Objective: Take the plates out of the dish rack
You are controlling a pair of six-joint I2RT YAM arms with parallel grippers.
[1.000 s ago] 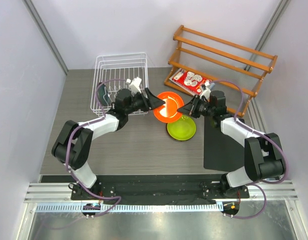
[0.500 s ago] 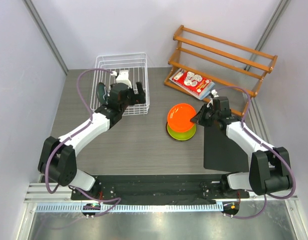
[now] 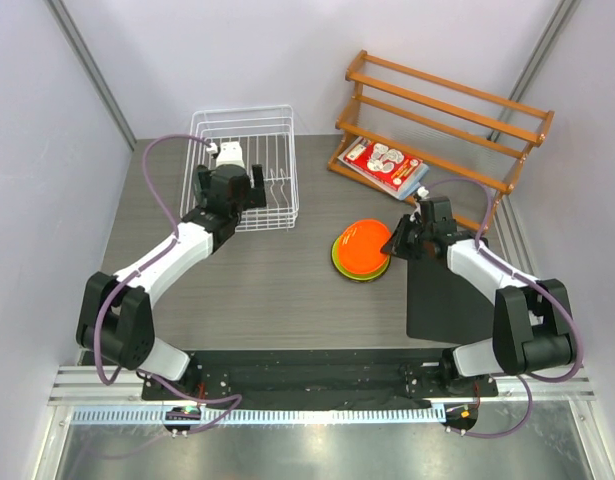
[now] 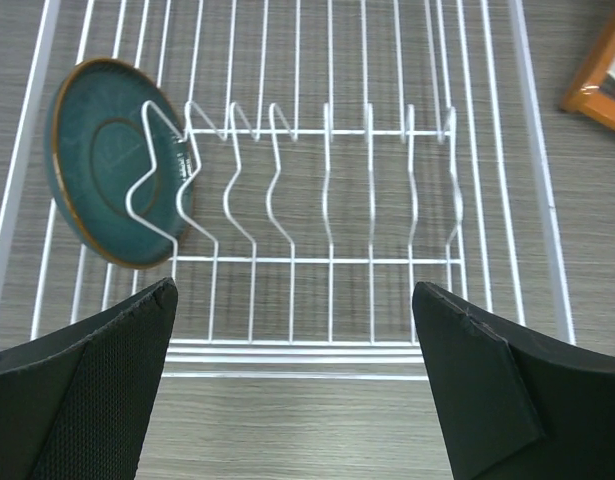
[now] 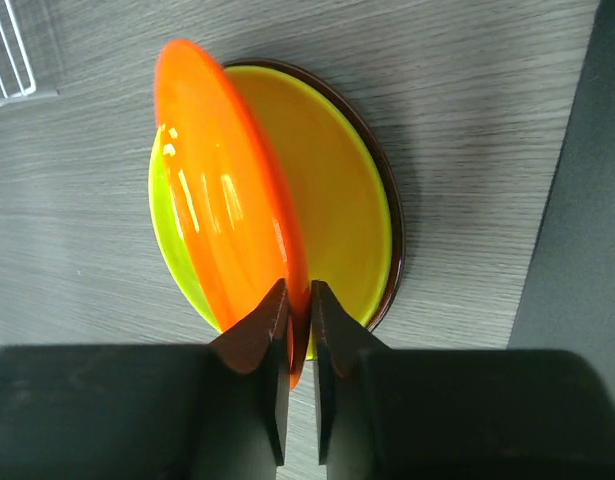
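The white wire dish rack (image 3: 243, 140) stands at the back left. In the left wrist view (image 4: 367, 180) it holds one dark teal plate (image 4: 112, 165) upright in its leftmost slot; the other slots are bare. My left gripper (image 3: 230, 188) hovers over the rack's near edge, jaws wide open and empty (image 4: 295, 290). My right gripper (image 3: 395, 243) is shut on the near rim of the orange plate (image 5: 232, 200), which tilts over the lime green plate (image 5: 337, 210) lying on the table. A dark rim shows under the green plate. The red floral plate is not clearly seen.
The orange wooden slatted shelf (image 3: 442, 110) stands at the back right with the red-and-white pack (image 3: 387, 160) on its lowest level. A black mat (image 3: 447, 290) lies under the right forearm, right of the plate stack (image 3: 362, 250).
A second ago both grippers met at the orange plate mid-table. The left gripper has let go and swung back over the rack. The right gripper has lowered the orange plate onto the green one.
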